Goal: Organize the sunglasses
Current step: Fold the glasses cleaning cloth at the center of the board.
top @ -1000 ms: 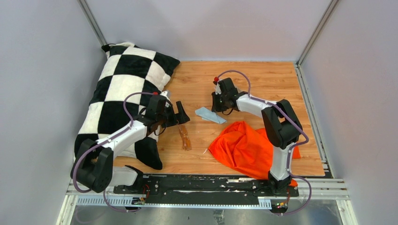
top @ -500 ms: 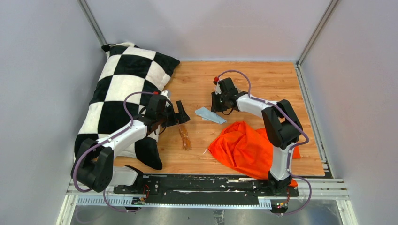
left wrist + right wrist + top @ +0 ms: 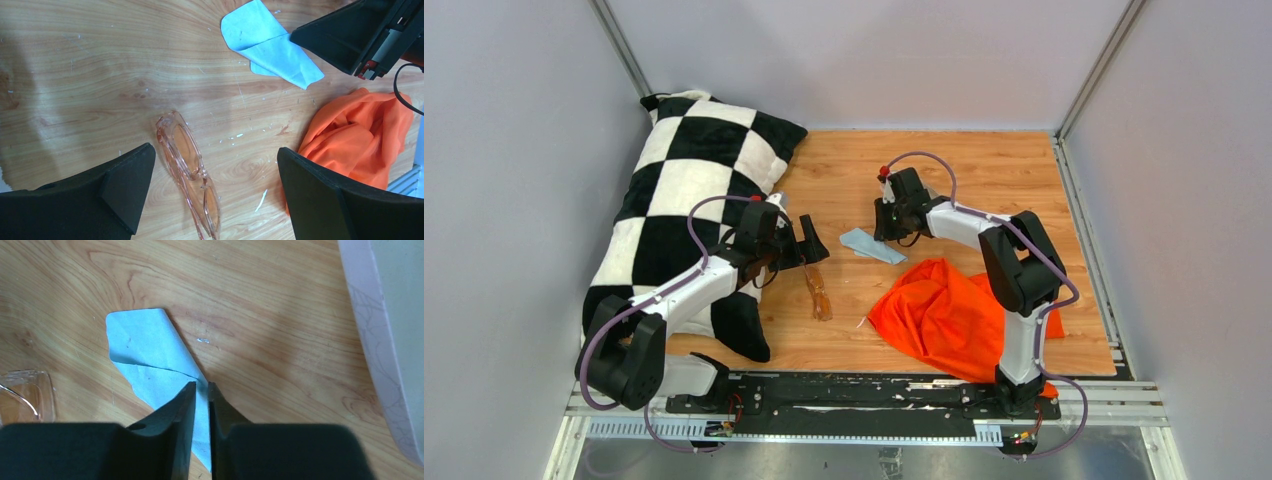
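Note:
The sunglasses (image 3: 820, 293) lie folded on the wooden table, amber and translucent. In the left wrist view they (image 3: 190, 170) lie flat between my left fingers. My left gripper (image 3: 215, 150) is open and empty, a little above them; it also shows in the top view (image 3: 809, 248). My right gripper (image 3: 201, 386) is shut but for a thin slit, its tips over the right edge of the light blue cloth (image 3: 150, 355), which lies flat. One end of the sunglasses (image 3: 25, 395) shows at the left edge of the right wrist view.
The blue cloth (image 3: 870, 245) lies mid-table. A crumpled orange cloth (image 3: 949, 310) lies front right, near the right arm's base. A black-and-white checked pillow (image 3: 689, 190) fills the left side. A pale pink curved object (image 3: 380, 340) lies right of my right gripper.

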You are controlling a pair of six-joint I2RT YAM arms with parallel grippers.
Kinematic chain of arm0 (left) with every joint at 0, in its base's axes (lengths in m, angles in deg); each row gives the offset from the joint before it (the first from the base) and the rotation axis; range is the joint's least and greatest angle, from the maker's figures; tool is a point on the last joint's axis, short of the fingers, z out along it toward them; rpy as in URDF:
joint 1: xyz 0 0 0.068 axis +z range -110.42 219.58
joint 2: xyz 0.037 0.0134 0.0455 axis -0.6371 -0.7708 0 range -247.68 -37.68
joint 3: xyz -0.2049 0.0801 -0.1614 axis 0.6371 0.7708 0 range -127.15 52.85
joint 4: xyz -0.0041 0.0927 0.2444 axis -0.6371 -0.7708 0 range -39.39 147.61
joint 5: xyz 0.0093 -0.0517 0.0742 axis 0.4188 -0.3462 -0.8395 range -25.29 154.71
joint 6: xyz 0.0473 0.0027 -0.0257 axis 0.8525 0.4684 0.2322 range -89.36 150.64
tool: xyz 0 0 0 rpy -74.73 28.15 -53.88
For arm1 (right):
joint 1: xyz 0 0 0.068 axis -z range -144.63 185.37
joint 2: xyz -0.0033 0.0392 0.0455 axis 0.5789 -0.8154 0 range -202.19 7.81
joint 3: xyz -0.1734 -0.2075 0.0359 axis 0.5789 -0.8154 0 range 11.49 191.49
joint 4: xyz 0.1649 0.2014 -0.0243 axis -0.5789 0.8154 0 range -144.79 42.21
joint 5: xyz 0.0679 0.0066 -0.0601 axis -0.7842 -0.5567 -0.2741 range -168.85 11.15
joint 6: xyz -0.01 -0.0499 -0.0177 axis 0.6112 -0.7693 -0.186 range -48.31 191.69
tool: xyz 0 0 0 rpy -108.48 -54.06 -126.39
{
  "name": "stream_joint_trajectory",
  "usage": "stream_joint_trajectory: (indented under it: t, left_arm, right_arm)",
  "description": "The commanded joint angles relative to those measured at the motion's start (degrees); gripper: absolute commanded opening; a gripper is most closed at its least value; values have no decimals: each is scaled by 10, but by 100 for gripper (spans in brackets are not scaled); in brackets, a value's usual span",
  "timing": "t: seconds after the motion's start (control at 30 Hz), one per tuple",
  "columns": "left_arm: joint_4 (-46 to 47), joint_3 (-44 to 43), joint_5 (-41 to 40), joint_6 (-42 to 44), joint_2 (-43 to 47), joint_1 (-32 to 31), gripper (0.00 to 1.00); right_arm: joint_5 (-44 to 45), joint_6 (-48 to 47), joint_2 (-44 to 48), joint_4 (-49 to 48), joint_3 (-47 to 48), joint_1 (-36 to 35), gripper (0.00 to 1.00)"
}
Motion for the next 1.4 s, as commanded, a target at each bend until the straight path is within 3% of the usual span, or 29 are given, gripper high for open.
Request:
stream_joint_trajectory:
  t: [0.0, 0.1, 0.37, 0.77, 0.93, 1.37]
  left_arm:
    - [3, -14, 6, 4, -5, 4, 100]
    - [3, -15, 7, 3, -6, 4, 100]
    - [2, -23, 11, -6, -15, 4, 100]
    - [-4, -80, -13, -74, -117, -6, 100]
    - [-4, -114, -14, -95, -170, -13, 92]
    - [12, -193, -18, -204, -285, -16, 88]
  right_arm:
    - [4, -10, -11, 11, -4, -6, 9]
    - [7, -15, -9, 12, -4, -6, 0]
    - [-9, -16, 33, 11, -20, -6, 0]
    - [-49, -15, 86, 1, -89, -13, 0]
    - [-52, -16, 87, -4, -93, -13, 0]
    - [-53, -17, 87, -1, -89, -13, 0]
